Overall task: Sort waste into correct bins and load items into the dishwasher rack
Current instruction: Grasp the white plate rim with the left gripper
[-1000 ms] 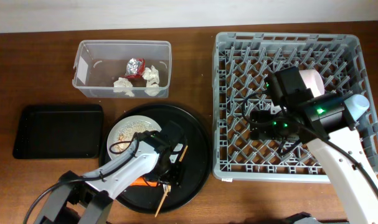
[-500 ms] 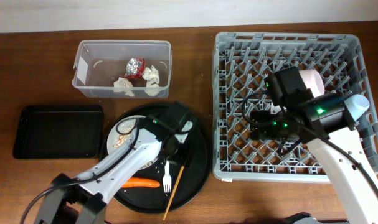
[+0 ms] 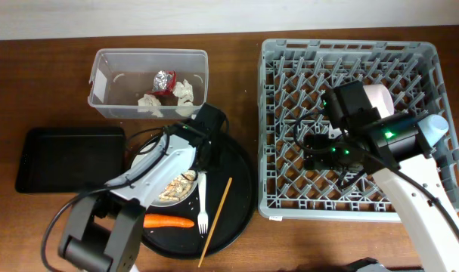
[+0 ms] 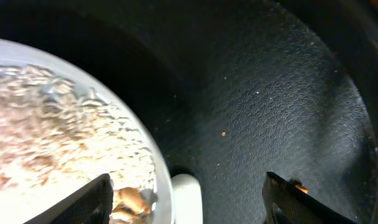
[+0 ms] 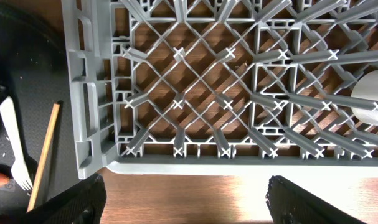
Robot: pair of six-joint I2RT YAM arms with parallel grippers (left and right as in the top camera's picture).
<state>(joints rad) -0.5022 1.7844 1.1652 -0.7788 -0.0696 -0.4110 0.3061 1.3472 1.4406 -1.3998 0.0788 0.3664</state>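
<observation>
My left gripper is open and empty, low over the round black tray, straddling the white fork's handle end. The white plate beside it holds rice-like scraps and a small brown lump. The fork, the chopstick and the orange carrot lie on that tray. My right gripper is open and empty over the grey rack, near its front-left corner. A pink bowl and a light blue cup are in the rack.
The clear tub at the back left holds crumpled napkins and the red-and-silver wrapper. The shallow black rectangular tray lies left of the round tray. In the right wrist view the fork and the chopstick show at the left.
My left arm has swung from the tray's front towards its back, uncovering the fork and carrot. The right arm has not moved.
</observation>
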